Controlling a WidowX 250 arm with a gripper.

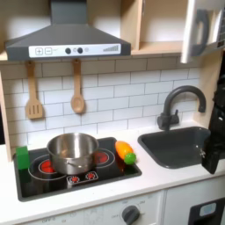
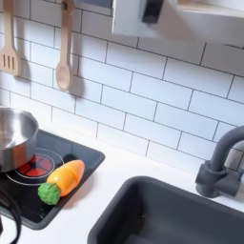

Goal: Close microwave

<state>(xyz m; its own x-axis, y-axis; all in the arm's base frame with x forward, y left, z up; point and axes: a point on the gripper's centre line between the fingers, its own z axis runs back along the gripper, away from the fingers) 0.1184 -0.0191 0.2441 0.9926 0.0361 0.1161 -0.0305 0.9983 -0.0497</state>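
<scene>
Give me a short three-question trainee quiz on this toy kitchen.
1. True or false: the pot stands on the stove.
2. Multiple choice: in the first exterior view, what lies on the stove just right of the pot? A) a toy carrot B) a cup C) a sponge
3. Fill in: in the first exterior view, the microwave sits high up, above the ____.

Key: 1 true. 2 A, the toy carrot. 3 sink.
</scene>
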